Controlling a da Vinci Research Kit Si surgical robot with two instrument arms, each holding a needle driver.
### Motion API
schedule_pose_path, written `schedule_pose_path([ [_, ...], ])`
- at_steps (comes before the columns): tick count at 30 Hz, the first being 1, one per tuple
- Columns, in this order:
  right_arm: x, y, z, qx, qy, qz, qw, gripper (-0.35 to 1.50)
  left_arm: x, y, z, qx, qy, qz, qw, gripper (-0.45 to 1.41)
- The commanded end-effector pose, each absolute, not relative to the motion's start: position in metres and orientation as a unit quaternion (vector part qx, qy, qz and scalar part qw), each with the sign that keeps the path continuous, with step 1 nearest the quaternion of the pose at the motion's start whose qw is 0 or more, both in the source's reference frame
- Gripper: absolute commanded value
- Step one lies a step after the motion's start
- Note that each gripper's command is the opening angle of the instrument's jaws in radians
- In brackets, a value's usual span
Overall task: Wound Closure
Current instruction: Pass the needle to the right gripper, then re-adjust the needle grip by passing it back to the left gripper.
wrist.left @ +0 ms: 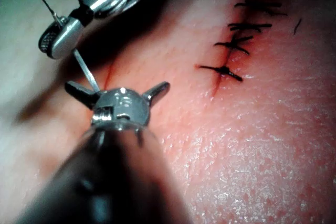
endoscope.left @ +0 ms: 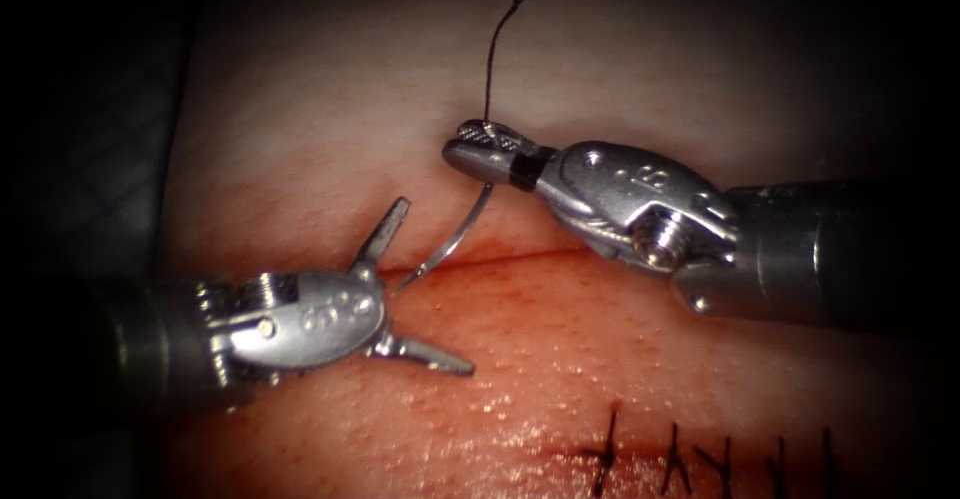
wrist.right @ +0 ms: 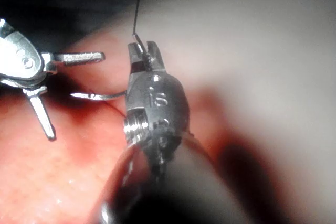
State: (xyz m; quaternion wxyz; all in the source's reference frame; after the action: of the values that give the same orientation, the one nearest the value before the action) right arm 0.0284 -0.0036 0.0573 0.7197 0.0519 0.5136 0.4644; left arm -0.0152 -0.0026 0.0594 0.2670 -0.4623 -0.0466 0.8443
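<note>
**Inspector:** Nearest the endoscope, at 4 to 5 o'clock, a row of dark thread stitches [endoscope.left: 700, 454] already closes part of the pale pink pork-belly tissue [endoscope.left: 330, 109]. Report the tools.

**Assistant:** At 8 o'clock, the left arm's silver two-jawed tool [endoscope.left: 425, 289] has its jaws spread wide and grips nothing. At 3 o'clock, the right arm's silver two-jawed tool [endoscope.left: 480, 144] has its jaws clamped on the thin curved steel needle [endoscope.left: 455, 239], near the thread end.

**Inspector:** Needle position?

**Assistant:** It arcs from the right tool toward 7 o'clock, its tip at the red-edged cut [endoscope.left: 520, 254], between the left tool's jaws. Whether the tip has entered the tissue, I cannot tell. Black thread [endoscope.left: 495, 49] runs from the right jaws toward 12 o'clock. Red fluid [endoscope.left: 560, 309] stains the tissue around the cut.
</note>
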Motion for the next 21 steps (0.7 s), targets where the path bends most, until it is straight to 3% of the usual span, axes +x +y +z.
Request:
schedule_pose_path([
  [1, 0.0287, -0.0033, 0.0578, 0.049, 0.522, 0.449, 0.724, -0.35, -0.0156, -0.0019, 0.0603, -0.468, -0.065, 0.838, 0.275, 1.11],
  [13, 0.0287, -0.0029, 0.0565, 0.020, 0.572, 0.379, 0.727, -0.35, -0.0154, 0.0010, 0.0637, -0.461, -0.206, 0.817, 0.278, 1.01],
  [21, 0.0288, -0.0030, 0.0559, -0.001, 0.594, 0.325, 0.735, -0.35, -0.0156, 0.0011, 0.0635, -0.503, -0.297, 0.770, 0.256, 0.84],
])
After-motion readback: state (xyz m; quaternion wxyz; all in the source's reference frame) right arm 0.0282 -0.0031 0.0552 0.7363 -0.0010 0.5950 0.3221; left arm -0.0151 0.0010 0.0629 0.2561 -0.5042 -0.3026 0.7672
